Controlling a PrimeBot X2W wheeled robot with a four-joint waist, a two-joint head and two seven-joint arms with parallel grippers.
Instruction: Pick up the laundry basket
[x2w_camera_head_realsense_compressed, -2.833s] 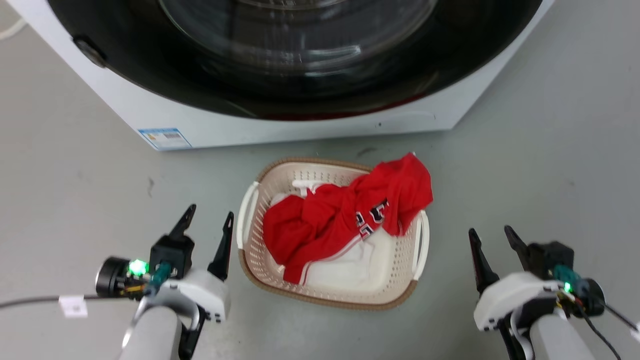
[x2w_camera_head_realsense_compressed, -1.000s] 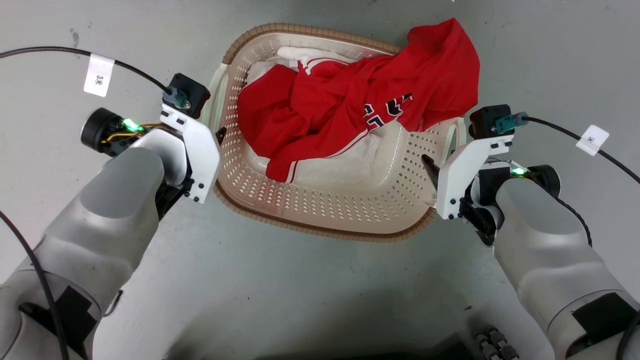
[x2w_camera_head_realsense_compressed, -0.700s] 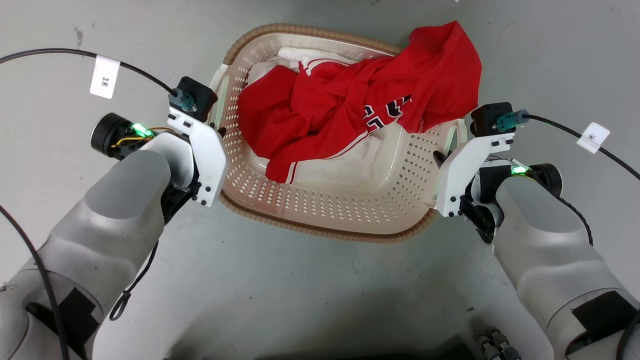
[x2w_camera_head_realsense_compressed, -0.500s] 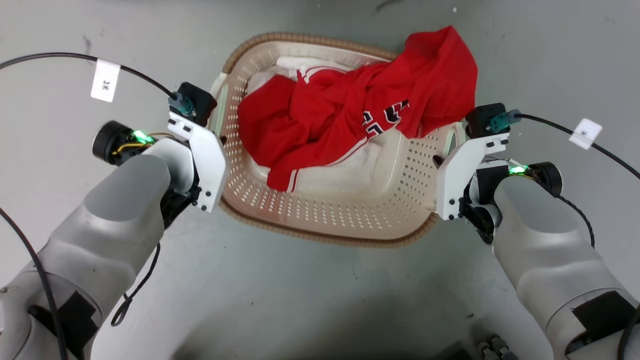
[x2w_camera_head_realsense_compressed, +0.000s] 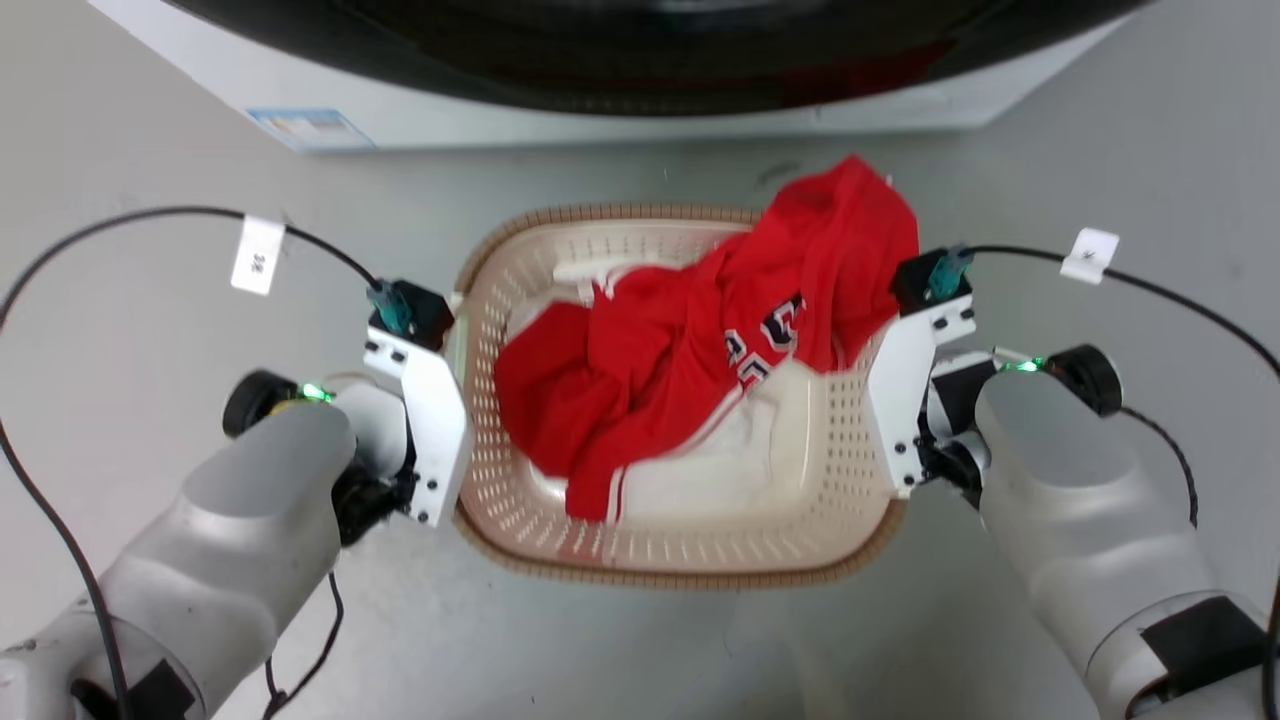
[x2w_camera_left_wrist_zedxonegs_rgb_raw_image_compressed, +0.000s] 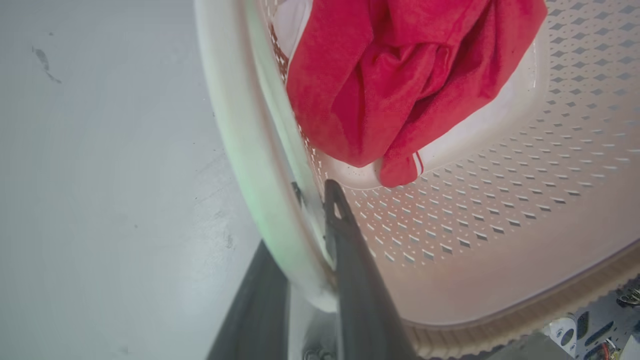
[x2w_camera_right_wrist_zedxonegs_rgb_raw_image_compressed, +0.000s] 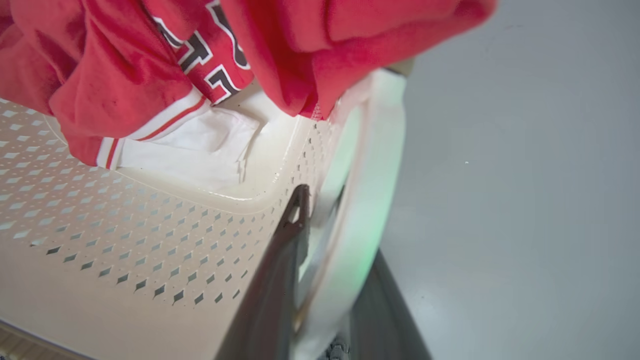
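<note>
Your floor (x2w_camera_head_realsense_compressed: 150, 150) is smooth and pale grey. At the far edge of the head view stands the washer (x2w_camera_head_realsense_compressed: 500, 112), white-bodied with a dark glossy door. Just in front of it is the laundry basket (x2w_camera_head_realsense_compressed: 740, 545): cream plastic, rounded-rectangular, walls pierced with small diamond holes, rim in a brown woven pattern. A crumpled red garment (x2w_camera_head_realsense_compressed: 680, 380) with dark lettering lies inside over a white cloth (x2w_camera_head_realsense_compressed: 700, 490), one fold draped over the far right rim. Your left gripper (x2w_camera_left_wrist_zedxonegs_rgb_raw_image_compressed: 300, 220) is clamped on the basket's white loop handle (x2w_camera_left_wrist_zedxonegs_rgb_raw_image_compressed: 240, 150), one finger inside the loop, one outside; your right gripper (x2w_camera_right_wrist_zedxonegs_rgb_raw_image_compressed: 340, 225) grips the opposite handle (x2w_camera_right_wrist_zedxonegs_rgb_raw_image_compressed: 370, 190) likewise. Whether the base is clear of the floor, you cannot tell
</note>
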